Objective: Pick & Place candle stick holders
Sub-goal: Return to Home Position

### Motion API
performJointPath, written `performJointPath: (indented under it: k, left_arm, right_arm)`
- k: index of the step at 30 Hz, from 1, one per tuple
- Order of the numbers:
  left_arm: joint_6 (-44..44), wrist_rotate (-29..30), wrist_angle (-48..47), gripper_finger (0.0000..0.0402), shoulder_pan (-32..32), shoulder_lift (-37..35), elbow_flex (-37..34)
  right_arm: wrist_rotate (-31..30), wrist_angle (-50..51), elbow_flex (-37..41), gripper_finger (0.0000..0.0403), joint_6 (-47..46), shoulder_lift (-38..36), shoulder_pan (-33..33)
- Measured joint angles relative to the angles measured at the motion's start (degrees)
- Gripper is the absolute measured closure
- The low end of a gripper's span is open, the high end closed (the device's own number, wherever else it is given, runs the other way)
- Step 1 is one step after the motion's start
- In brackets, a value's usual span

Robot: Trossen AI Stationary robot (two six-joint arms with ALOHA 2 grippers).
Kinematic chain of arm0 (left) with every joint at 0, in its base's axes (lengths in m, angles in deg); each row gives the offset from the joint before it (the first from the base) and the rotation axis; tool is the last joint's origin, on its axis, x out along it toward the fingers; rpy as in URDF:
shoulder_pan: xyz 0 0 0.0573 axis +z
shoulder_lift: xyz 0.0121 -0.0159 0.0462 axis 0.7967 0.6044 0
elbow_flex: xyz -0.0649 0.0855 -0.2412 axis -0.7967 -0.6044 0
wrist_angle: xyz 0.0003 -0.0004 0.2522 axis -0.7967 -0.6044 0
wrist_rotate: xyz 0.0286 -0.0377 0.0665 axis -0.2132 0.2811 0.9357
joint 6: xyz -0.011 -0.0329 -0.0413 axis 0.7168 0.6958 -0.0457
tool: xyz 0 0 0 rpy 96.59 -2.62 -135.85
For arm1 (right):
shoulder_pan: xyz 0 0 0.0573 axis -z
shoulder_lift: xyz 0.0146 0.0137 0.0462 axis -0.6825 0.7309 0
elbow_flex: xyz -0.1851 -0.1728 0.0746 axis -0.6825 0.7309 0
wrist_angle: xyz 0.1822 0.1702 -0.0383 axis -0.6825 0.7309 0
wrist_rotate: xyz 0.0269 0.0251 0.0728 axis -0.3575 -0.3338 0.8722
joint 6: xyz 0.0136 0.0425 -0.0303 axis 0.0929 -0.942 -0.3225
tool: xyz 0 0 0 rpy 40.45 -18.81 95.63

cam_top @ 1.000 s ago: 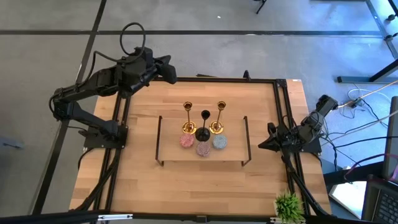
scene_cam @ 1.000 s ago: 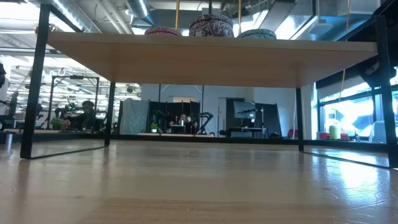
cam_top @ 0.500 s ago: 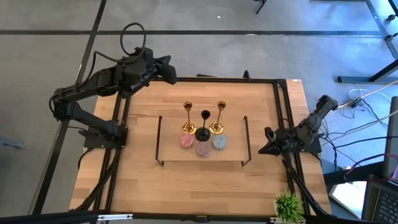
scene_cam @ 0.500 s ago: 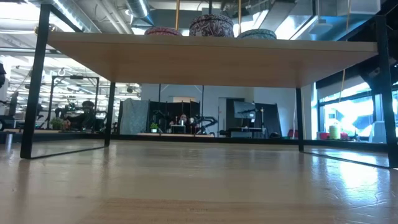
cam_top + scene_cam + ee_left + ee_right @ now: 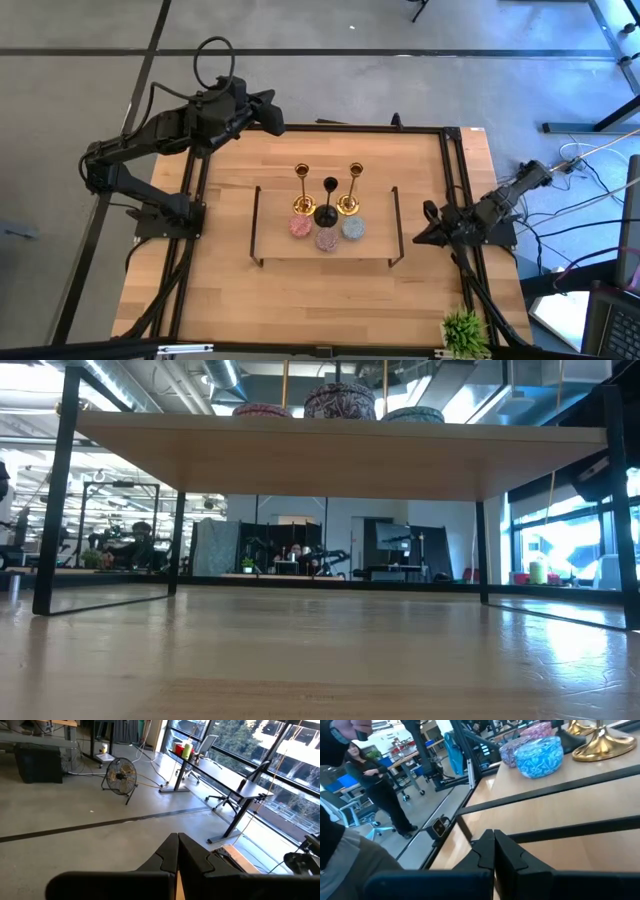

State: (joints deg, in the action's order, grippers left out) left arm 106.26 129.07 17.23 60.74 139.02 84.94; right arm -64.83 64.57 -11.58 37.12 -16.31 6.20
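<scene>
Looks all but finished. Standing mid-table (image 5: 230,290): the shelf (image 5: 370,250), carrying every piece. By the far-left corner, left gripper (image 5: 272,113), fingers pressed together, empty. At the right edge, right gripper (image 5: 420,238), likewise closed on nothing. Back row: gold holder (image 5: 302,190), black holder (image 5: 328,205), second gold holder (image 5: 351,190). Front row: pink round (image 5: 299,227), mauve round (image 5: 326,239), blue round (image 5: 352,228). Probably left only to park both arms. No readable writing or brand.

Overhead and table-level views share the shelf (image 5: 372,250)
</scene>
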Motion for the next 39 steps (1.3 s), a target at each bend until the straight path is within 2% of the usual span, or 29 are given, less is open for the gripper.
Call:
performJointPath:
  k: [9,20,24,30,39]
  left_arm:
    - [0.14,-0.1,0.01,0.04,0.0,-0.01,0.0]
    - [0.07,-0.12,-0.14,0.04,0.0,-0.01,0.0]
    - [-0.27,-0.14,-0.14,0.04,0.0,-0.01,0.0]
    - [-0.32,-0.17,-0.57,0.04,0.0,-0.01,0.0]
    - [-0.32,-0.17,-0.8,0.04,0.0,-0.01,0.0]
  right_arm:
    - [7.08,-0.37,0.61,0.0403,1.12,0.04,9.05]
    - [7.08,-0.17,0.6,0.0403,4.07,0.04,18.65]
    - [8.86,-0.08,0.6,0.0403,7.42,0.04,21.05]
    - [14.08,0.27,0.6,0.0403,7.59,0.04,25.26]
    - [14.55,0.29,0.6,0.0403,7.41,0.04,29.71]
